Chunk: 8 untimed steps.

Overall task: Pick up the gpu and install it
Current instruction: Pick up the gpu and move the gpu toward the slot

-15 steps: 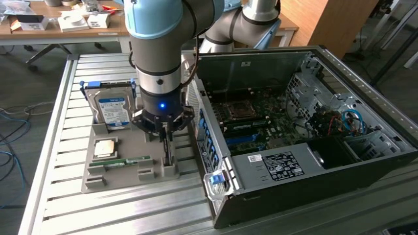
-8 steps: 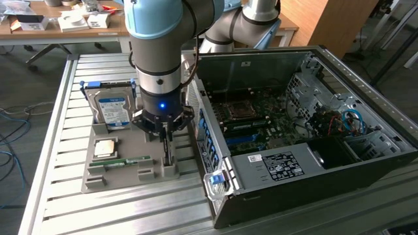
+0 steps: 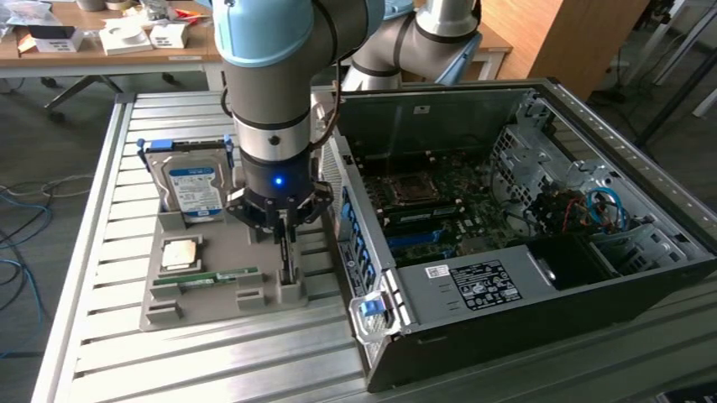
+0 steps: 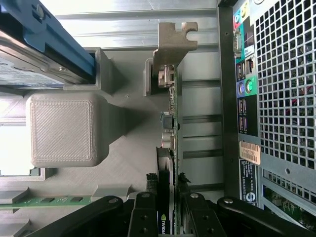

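Observation:
The gpu (image 3: 288, 256) is a thin dark card standing on edge in the slot of a grey printed holder (image 3: 213, 306), right next to the open computer case (image 3: 505, 252). My gripper (image 3: 285, 225) points straight down over it. In the wrist view the gpu (image 4: 170, 108) runs away from the camera, with its metal bracket (image 4: 173, 42) at the far end. My gripper (image 4: 168, 219) has its black fingers (image 4: 143, 217) pressed against both faces of the card's near end, shut on it. The card still sits in the holder.
The holder also carries a silver hard drive with blue clips (image 3: 193, 186), a square processor chip (image 3: 180, 254) and a green memory stick (image 3: 218, 277). The case's rear port panel (image 4: 247, 84) stands close beside the card. The motherboard (image 3: 431, 210) lies exposed inside the case.

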### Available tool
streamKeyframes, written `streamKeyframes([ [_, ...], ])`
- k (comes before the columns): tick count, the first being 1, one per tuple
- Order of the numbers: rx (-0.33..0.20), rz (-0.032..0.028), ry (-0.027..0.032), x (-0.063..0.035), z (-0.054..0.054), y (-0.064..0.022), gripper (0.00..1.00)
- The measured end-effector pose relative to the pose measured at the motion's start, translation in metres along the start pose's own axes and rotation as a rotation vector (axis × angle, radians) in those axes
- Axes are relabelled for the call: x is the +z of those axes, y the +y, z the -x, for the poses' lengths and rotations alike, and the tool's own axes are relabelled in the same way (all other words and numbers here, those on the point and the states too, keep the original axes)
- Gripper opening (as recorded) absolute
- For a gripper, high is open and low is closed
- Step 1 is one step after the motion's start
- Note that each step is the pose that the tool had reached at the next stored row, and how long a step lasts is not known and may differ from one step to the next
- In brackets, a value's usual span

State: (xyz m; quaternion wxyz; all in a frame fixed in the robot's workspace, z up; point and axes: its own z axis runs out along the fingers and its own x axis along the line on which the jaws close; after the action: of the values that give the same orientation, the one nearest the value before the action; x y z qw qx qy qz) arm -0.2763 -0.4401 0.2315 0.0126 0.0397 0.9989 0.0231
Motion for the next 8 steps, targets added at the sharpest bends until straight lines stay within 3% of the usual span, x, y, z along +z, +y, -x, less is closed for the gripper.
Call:
streamKeyframes([
  [8, 0.000, -0.0001, 0.0001, -0.0144, 0.000, 0.0006, 0.26],
])
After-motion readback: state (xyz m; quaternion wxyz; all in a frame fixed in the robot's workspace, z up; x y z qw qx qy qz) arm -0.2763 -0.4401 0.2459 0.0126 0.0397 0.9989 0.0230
